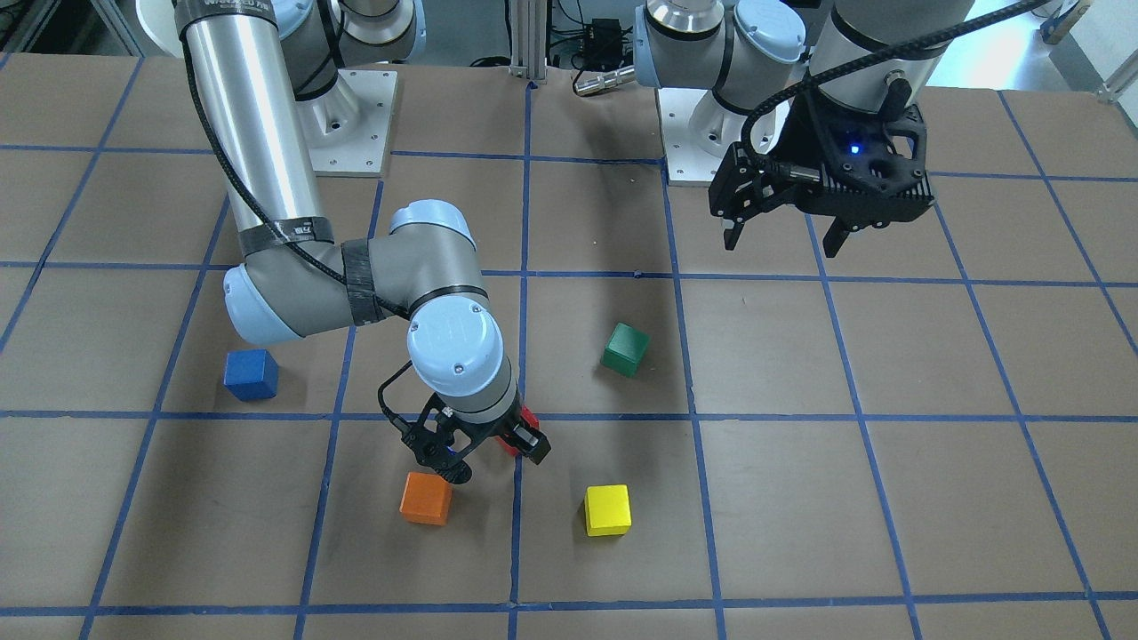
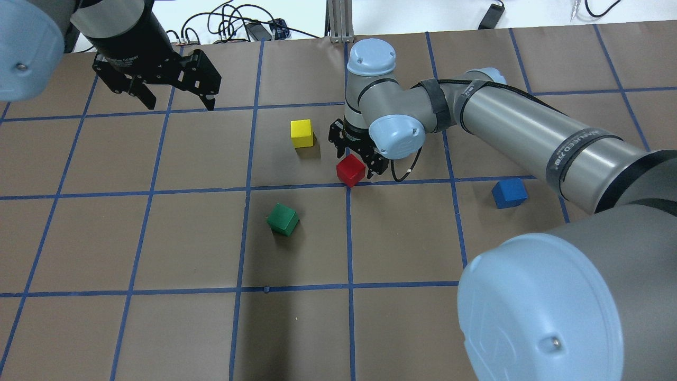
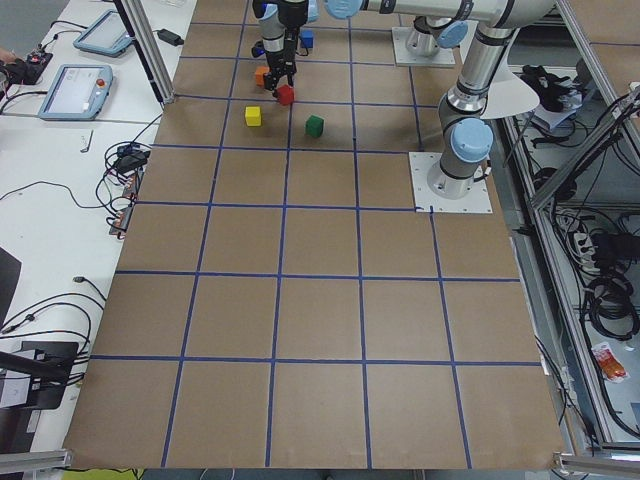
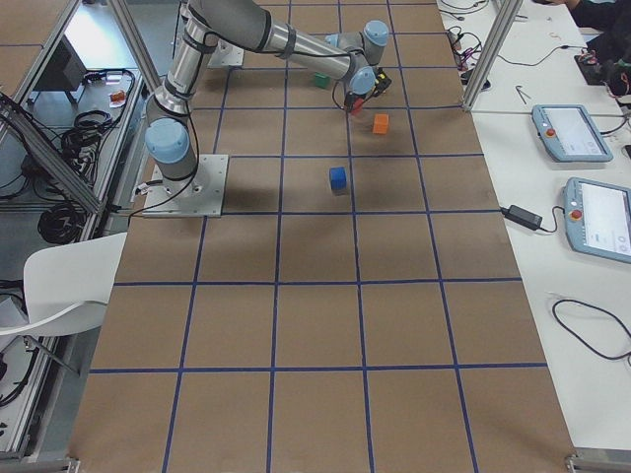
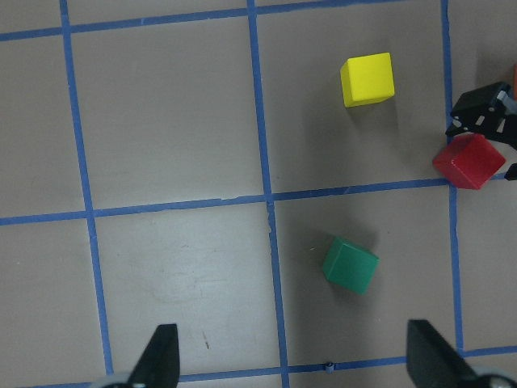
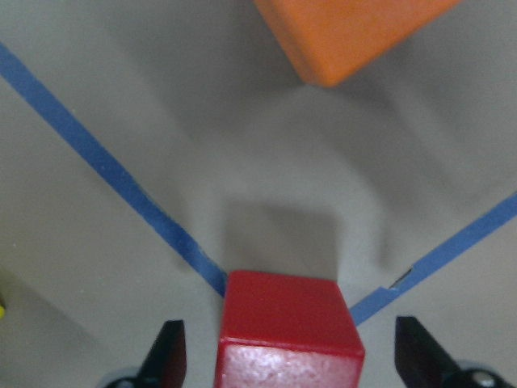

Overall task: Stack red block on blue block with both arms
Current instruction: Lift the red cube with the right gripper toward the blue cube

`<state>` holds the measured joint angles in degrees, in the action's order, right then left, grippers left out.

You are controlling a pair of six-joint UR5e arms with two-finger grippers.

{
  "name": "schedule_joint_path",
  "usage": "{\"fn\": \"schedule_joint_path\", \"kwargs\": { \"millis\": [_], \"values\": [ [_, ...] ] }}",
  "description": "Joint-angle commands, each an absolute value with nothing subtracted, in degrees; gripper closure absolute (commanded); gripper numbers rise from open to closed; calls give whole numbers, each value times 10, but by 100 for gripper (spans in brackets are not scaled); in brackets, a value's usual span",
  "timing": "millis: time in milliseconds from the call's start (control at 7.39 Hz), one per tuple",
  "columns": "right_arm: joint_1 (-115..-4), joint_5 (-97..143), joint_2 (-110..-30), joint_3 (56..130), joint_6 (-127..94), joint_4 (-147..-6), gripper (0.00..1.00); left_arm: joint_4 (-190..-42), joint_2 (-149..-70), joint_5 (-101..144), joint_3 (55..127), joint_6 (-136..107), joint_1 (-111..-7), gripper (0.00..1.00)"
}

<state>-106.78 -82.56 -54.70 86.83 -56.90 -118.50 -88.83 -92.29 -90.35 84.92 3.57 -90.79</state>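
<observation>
The red block (image 2: 350, 170) sits on the table at a blue grid crossing, and also shows in the left wrist view (image 5: 468, 160). My right gripper (image 2: 356, 159) is low over it and open. In the right wrist view the red block (image 6: 289, 339) lies between the two spread fingertips (image 6: 167, 356), with gaps on both sides. The blue block (image 2: 509, 192) stands alone on the table under the right forearm, also seen from the front (image 1: 251, 373). My left gripper (image 2: 174, 100) hangs open and empty, high above the table.
An orange cube (image 1: 426, 498) lies just beyond the right gripper. A yellow cube (image 2: 302, 133) and a green cube (image 2: 283, 219) sit on either side of the red block. The table is brown with a blue tape grid (image 2: 248, 188).
</observation>
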Motion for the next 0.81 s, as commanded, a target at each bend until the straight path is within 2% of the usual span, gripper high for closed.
{"fn": "schedule_joint_path", "kwargs": {
  "millis": [0,135,406,677],
  "values": [
    [-1068,-797,-548,868,-570,-1181,75,-889,-923,-904,850,35,-908,0],
    [-1068,-788,-548,868,-569,-1181,97,-889,-923,-903,850,35,-908,0],
    [-1067,-774,-556,865,-563,-1174,100,-889,-923,-904,850,35,-908,0],
    [-1058,-781,-610,869,-488,-1104,100,-889,-923,-903,850,35,-908,0]
  ]
}}
